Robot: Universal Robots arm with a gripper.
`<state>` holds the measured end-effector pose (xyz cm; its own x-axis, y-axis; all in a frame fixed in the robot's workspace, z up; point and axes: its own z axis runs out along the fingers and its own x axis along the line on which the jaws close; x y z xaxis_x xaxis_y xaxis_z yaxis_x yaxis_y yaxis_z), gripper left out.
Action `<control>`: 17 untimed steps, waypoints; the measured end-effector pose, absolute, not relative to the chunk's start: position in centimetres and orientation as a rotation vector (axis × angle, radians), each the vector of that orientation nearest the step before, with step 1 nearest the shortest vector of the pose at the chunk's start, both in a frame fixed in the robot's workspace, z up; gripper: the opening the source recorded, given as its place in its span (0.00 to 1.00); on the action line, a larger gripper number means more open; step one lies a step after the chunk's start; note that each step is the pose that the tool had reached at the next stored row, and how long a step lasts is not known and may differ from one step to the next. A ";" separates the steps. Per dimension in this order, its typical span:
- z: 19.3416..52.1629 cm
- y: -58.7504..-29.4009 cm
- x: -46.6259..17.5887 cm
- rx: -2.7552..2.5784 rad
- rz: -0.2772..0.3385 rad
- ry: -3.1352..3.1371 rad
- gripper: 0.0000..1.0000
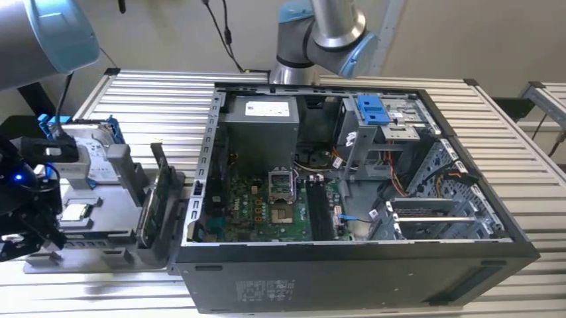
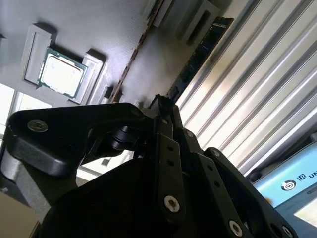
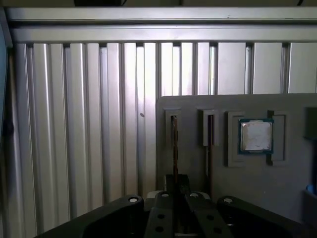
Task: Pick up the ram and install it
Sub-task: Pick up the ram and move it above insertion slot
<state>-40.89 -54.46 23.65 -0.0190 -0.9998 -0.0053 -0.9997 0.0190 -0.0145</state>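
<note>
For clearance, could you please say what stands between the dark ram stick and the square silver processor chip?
A thin brownish board, standing edge-on, separates the dark ram stick from the silver chip; both wrist views show it.

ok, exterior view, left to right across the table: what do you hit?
CPU chip → ram → open case, and inside it: power supply → blue caddy.

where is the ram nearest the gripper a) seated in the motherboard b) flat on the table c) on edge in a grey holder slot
c: in the first wrist view the ram stands edgewise in a slot of the grey holder, right by the gripper.
</note>
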 end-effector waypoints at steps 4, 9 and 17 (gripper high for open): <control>24.0 -54.5 -40.9 -2.191 -0.012 2.233 0.14; 24.3 -54.5 -40.9 -2.192 -0.014 2.234 0.14; 24.7 -54.5 -40.9 -2.194 -0.019 2.236 0.14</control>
